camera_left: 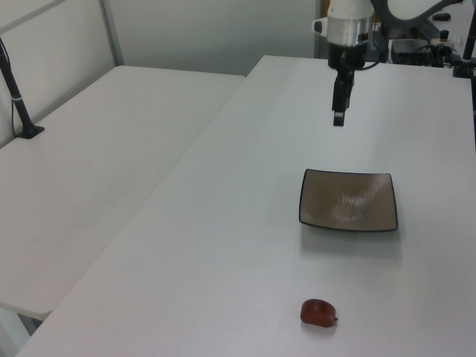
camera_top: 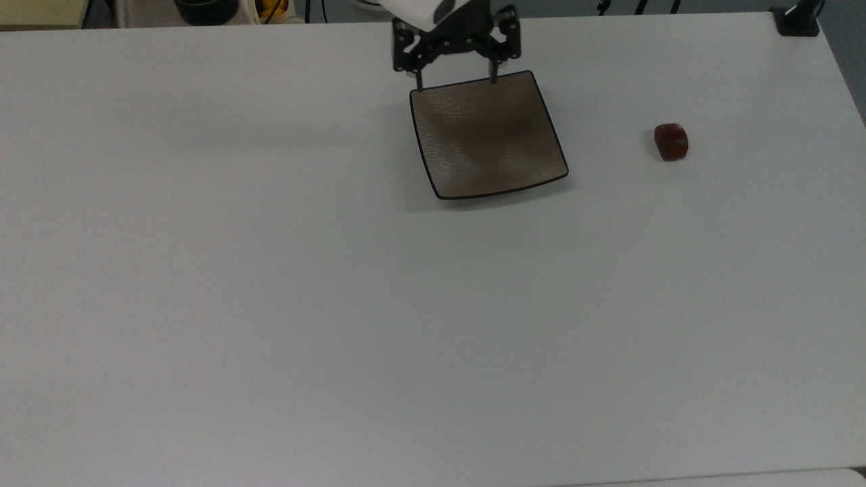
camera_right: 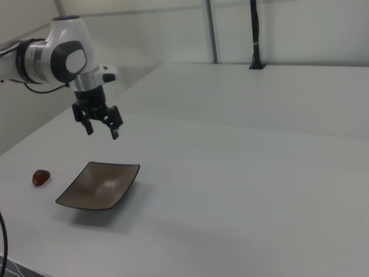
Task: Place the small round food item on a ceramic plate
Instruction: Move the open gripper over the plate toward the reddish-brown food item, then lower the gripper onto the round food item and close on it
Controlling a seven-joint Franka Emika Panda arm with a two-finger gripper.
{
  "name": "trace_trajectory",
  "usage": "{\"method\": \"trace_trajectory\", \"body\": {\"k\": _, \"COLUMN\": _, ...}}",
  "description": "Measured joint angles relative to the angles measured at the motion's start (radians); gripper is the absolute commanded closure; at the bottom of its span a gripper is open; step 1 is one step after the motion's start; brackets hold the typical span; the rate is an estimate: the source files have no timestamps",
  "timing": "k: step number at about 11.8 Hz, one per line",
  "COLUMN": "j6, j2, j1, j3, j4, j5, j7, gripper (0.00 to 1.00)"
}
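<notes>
A small reddish-brown round food item (camera_top: 670,141) lies on the white table, at the top view's right, also at the left view's bottom (camera_left: 318,313) and the right view's far left (camera_right: 40,177). The square brown ceramic plate (camera_top: 486,134) with a thin black rim sits bare to its left in the top view (camera_left: 348,200) (camera_right: 99,185). My gripper (camera_top: 455,82) hangs open and holds nothing, above the plate's far edge in the top view (camera_left: 338,117) (camera_right: 102,131), well away from the food item.
The white table (camera_top: 270,270) spreads wide around both things. A second white table (camera_left: 97,149) adjoins it at the left view's left. A black post base (camera_top: 797,20) stands at the top view's upper right corner. Dark clutter (camera_top: 206,9) lies beyond the far edge.
</notes>
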Motion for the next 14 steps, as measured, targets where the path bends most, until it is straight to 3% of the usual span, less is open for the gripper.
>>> {"method": "trace_trajectory", "body": {"k": 4, "j6": 0.115, "j2": 0.08, "j1": 0.104, "j3": 0.11, "j4": 0.0, "j5": 0.006, "j7": 0.161, "gripper": 0.0}}
{"method": "trace_trajectory", "body": {"k": 7, "j6": 0.2, "j2": 0.168, "j1": 0.242, "j3": 0.129, "j4": 0.011, "j5": -0.018, "j7": 0.266, "gripper": 0.0}}
{"method": "trace_trajectory", "body": {"k": 11, "j6": 0.25, "j2": 0.369, "j1": 0.333, "j3": 0.199, "j4": 0.127, "j5": -0.211, "j7": 0.472, "gripper": 0.0}}
{"method": "trace_trajectory", "body": {"k": 14, "j6": 0.25, "j2": 0.473, "j1": 0.392, "j3": 0.215, "j4": 0.192, "j5": -0.281, "j7": 0.552, "gripper": 0.0}}
